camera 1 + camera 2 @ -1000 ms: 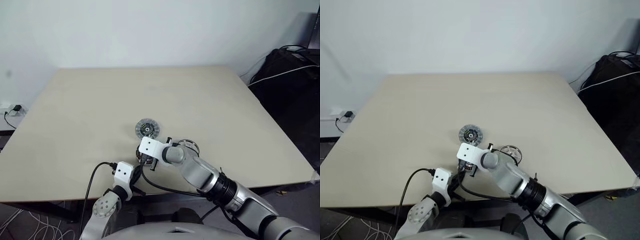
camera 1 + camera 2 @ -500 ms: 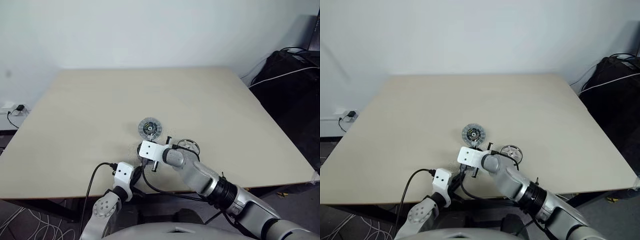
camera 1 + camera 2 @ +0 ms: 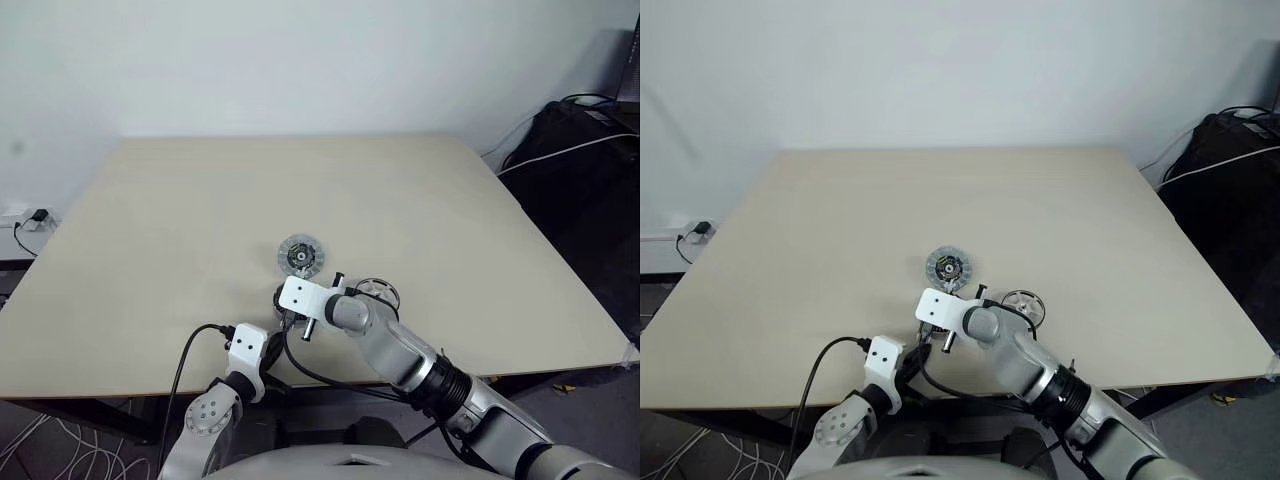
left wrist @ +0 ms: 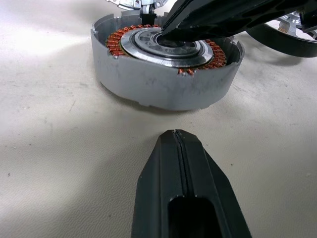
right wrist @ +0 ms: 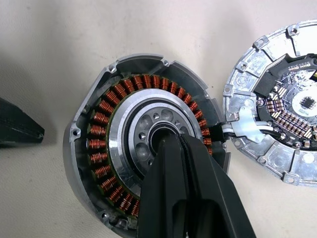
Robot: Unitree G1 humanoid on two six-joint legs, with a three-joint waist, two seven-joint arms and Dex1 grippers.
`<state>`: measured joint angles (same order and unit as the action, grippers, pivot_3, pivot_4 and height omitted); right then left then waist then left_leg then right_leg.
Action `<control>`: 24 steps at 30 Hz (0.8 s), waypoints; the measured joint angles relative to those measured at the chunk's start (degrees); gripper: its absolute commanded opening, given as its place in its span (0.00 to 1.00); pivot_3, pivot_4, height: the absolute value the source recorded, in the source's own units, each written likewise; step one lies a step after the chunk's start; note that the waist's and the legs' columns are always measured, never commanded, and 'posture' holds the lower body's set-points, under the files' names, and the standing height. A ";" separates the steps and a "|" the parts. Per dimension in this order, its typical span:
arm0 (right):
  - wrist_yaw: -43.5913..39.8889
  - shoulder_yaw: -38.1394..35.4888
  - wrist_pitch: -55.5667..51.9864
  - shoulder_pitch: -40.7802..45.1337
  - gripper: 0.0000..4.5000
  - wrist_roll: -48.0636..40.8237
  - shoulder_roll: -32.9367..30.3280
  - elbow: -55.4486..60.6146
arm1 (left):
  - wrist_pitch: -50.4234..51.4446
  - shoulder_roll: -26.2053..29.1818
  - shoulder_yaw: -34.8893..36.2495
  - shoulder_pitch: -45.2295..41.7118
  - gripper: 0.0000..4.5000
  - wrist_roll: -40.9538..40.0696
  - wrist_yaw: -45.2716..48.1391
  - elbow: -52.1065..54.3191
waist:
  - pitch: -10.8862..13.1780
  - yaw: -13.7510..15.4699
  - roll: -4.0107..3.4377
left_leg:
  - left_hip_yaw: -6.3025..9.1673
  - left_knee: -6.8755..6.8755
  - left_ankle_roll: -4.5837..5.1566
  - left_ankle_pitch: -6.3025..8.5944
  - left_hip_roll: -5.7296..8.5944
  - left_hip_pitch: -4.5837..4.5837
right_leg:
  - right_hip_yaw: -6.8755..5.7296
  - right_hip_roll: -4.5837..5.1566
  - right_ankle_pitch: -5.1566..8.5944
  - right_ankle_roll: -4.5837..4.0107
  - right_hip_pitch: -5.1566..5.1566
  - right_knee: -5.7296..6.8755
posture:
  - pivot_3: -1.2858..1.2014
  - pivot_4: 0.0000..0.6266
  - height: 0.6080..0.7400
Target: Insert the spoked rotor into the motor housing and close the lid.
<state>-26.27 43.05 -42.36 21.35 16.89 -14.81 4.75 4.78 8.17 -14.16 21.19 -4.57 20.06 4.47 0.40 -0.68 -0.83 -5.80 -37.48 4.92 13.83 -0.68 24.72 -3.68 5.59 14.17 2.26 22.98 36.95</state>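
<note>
Motor housing [image 5: 143,144] sits on the tabletop [image 3: 180,220] directly under the clenched right hand [image 5: 171,141], whose tip rests in its silver centre. Clenched left hand [image 4: 173,136] lies just beside its wall, empty. Lid [image 5: 277,104] lies just beyond.

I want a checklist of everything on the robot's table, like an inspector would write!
Surface: pale beige table, bare apart from the parts near the front edge.
Job's things: round grey motor housing with copper windings open on the table; grey ribbed lid disc with dark centre lies behind it; silver spoked rotor with black rim lies to the right, not yet inserted.
Clutter: nothing seen.
End effectors: right end effector shut, tip at the housing's silver centre; left end effector shut, just short of the housing wall.
Cables: black cable loops to the left wrist.
Surroundings: white wall; black bag beside the table.
</note>
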 measured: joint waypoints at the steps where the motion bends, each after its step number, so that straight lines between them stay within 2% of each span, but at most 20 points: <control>1: 0.03 -0.94 0.10 -0.58 0.01 -0.45 0.57 0.02 | 0.01 0.00 0.00 0.01 0.00 0.00 0.02 0.00 | 0.01 0.01 0.01 | 0.00 0.00 0.00 0.00 0.00 0.00 | 0.00 0.00 0.00 0.00 0.00 0.00 | 0.52 0.00 1.00; 7: 1.43 -4.45 1.13 -2.03 0.01 -0.64 1.66 0.34 | 0.00 0.11 0.00 0.01 0.00 0.00 0.23 0.00 | 0.07 0.00 0.02 | 0.00 0.00 0.00 0.00 0.00 0.01 | 0.01 -0.01 0.00 0.00 0.00 -0.02 | 0.52 0.00 1.00; 16: -2.15 -4.74 -3.83 -2.09 0.01 -1.32 2.25 3.32 | 0.00 0.12 -0.04 -0.27 0.00 0.02 0.69 0.00 | 0.08 -0.02 0.02 | 0.00 0.02 0.00 0.00 -0.02 0.02 | 0.02 -0.02 0.01 0.00 0.04 -0.04 | 0.52 0.00 1.00; 19: -3.37 -4.68 -6.11 -1.92 0.13 -1.64 2.63 4.51 | 0.00 0.09 -0.06 -0.27 0.00 0.02 0.82 0.00 | 0.08 -0.01 0.02 | 0.00 0.02 0.00 0.00 -0.02 0.02 | 0.03 -0.01 0.01 0.00 0.04 -0.04 | 0.52 0.00 1.00; 21: -3.92 -4.50 -7.26 -1.60 0.27 -1.70 2.93 4.96 | 0.00 0.04 -0.06 -0.25 0.00 0.03 0.84 -0.01 | 0.08 -0.01 0.01 | 0.00 0.02 0.01 0.00 -0.02 0.02 | 0.04 -0.01 0.01 0.00 0.04 -0.04 | 0.52 0.00 1.00; 24: -3.89 -4.37 -8.39 -1.35 0.27 -1.65 3.32 4.99 | -0.01 0.00 -0.08 -0.16 0.00 0.03 0.85 -0.01 | 0.09 -0.02 0.01 | 0.00 0.03 0.00 0.01 -0.02 0.03 | 0.06 -0.01 0.01 0.00 0.06 -0.04 | 0.52 0.00 1.00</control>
<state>-30.17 38.68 -50.75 20.00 15.24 -11.49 9.74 4.77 8.17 -14.24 21.03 -4.54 20.90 4.46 0.49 -0.70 -0.82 -5.79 -37.45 4.92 13.84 -0.70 24.75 -3.62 5.58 14.18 2.25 23.03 36.92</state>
